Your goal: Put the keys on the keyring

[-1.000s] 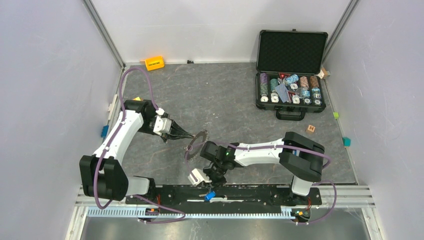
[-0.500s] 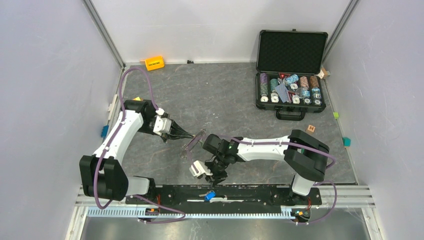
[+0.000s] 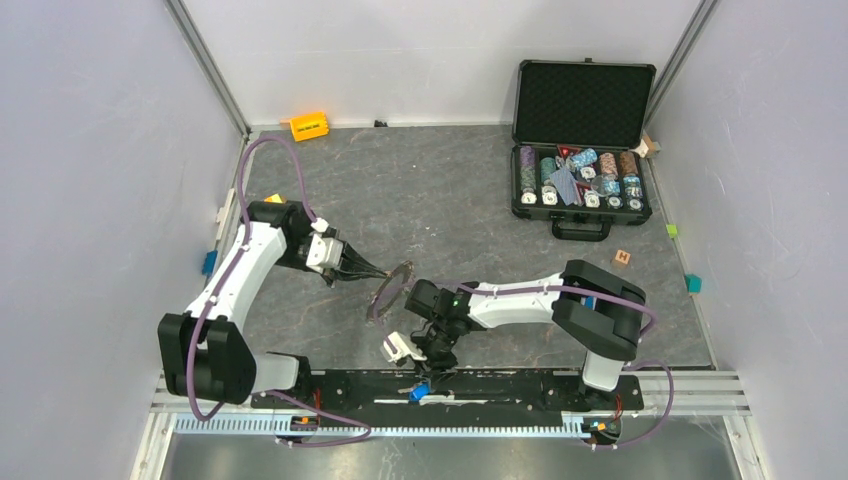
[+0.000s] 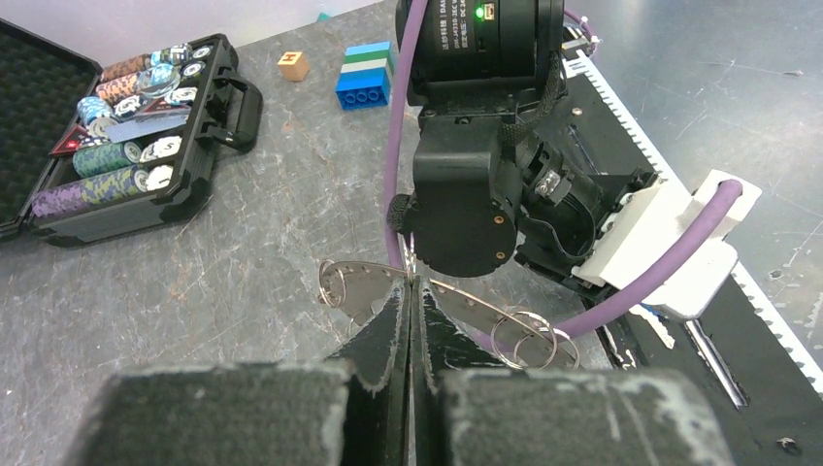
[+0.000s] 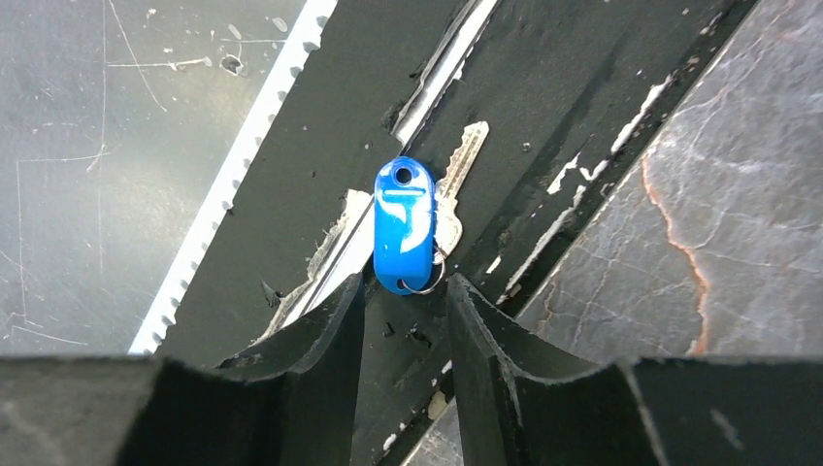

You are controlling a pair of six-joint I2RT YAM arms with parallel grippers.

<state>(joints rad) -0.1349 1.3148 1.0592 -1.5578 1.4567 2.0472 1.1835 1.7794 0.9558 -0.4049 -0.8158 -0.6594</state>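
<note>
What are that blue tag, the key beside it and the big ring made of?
The blue tag looks like glossy plastic: smooth, with bright highlights. The key seems bare silvery metal, with a toothed edge. The ring looks like thin greyish metal, glinting; which metal I cannot tell.

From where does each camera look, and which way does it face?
Top: above, behind the arms, looking down at the table; left arm and right arm show.
Left wrist: looks along the left fingers, shut on the keyring, toward the right arm.
Right wrist: looks down between the open right fingers at the blue key.
Shared: top also shows the keyring and the blue key.
</note>
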